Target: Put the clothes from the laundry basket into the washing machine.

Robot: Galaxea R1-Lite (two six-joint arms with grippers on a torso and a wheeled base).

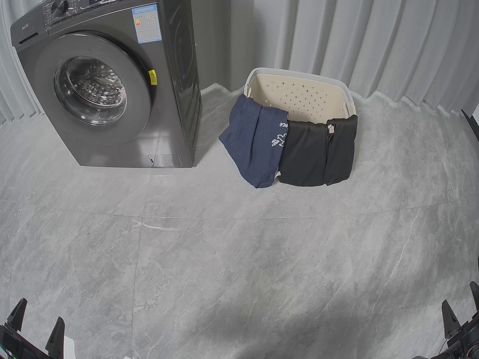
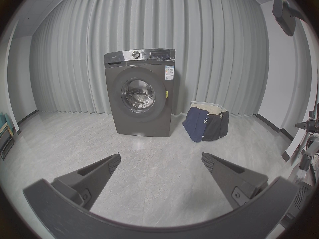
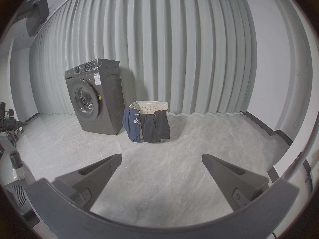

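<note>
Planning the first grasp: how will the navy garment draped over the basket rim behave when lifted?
Probably floppy: the navy garment hangs in soft folds over the laundry basket rim, so it should sag below a pinch. Likely light, being thin cloth. It abuts the black garment, so lifting might tug that too.

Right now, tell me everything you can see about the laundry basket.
The laundry basket is a rectangular tub, cream inside with a white rim, seemingly plastic, its walls pierced with small holes. It stands upright on the grey floor right of the washing machine. A navy garment and black clothing hang over its front rim.
</note>
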